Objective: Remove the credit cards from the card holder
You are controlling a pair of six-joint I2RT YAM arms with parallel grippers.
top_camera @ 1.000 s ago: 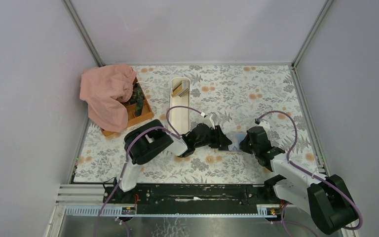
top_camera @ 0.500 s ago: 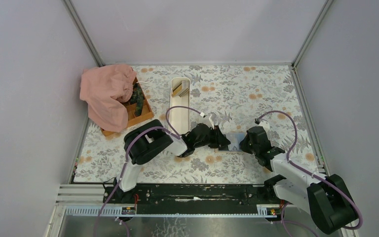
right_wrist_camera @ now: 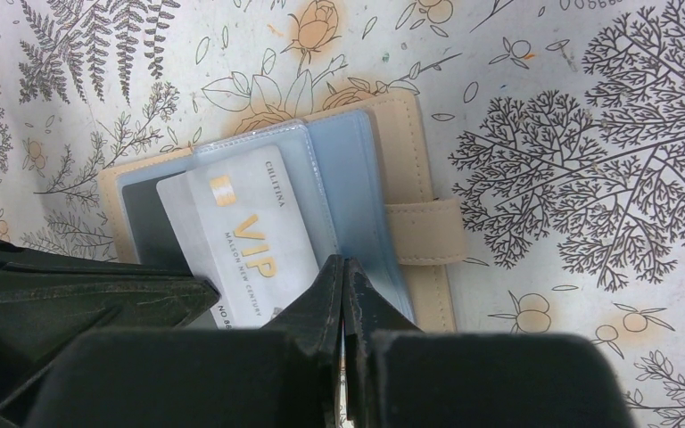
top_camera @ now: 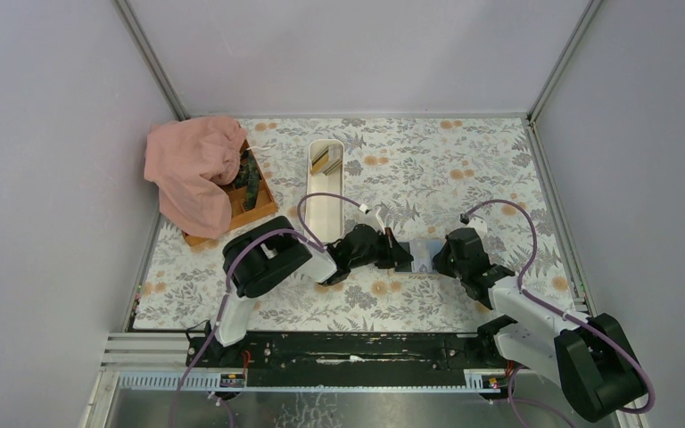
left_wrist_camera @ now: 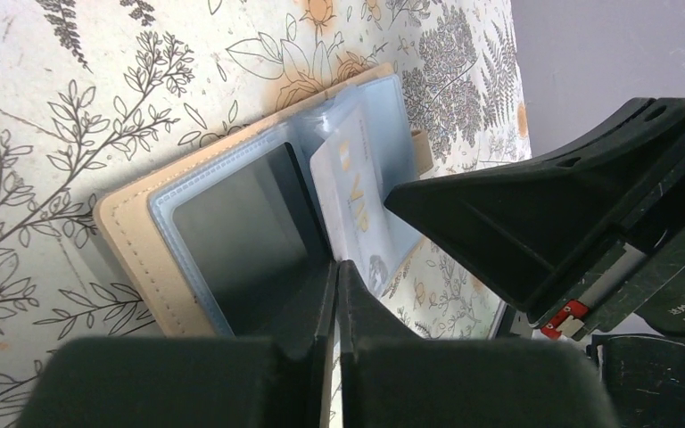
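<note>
The card holder (top_camera: 423,254) lies open on the flowered table between my two grippers, tan cover (left_wrist_camera: 129,241) down and blue sleeves up. A dark credit card (left_wrist_camera: 241,232) sits in its left sleeve. A pale credit card (right_wrist_camera: 250,232) marked VIP sticks out of the middle sleeve at a tilt. My left gripper (left_wrist_camera: 337,266) is shut at that card's lower edge, with a thin pale strip showing between its fingers. My right gripper (right_wrist_camera: 344,263) is shut, its tips resting on the blue sleeve (right_wrist_camera: 357,196) beside the strap.
A long white oval tray (top_camera: 325,178) stands just behind the left arm. A brown wooden box (top_camera: 254,192) half covered by a pink cloth (top_camera: 192,169) sits at the back left. The metal frame rails run along the table's sides.
My left gripper's jaws have closed from partly open to almost together, and it has drawn slightly left. The right gripper and the card holder have stayed put.
</note>
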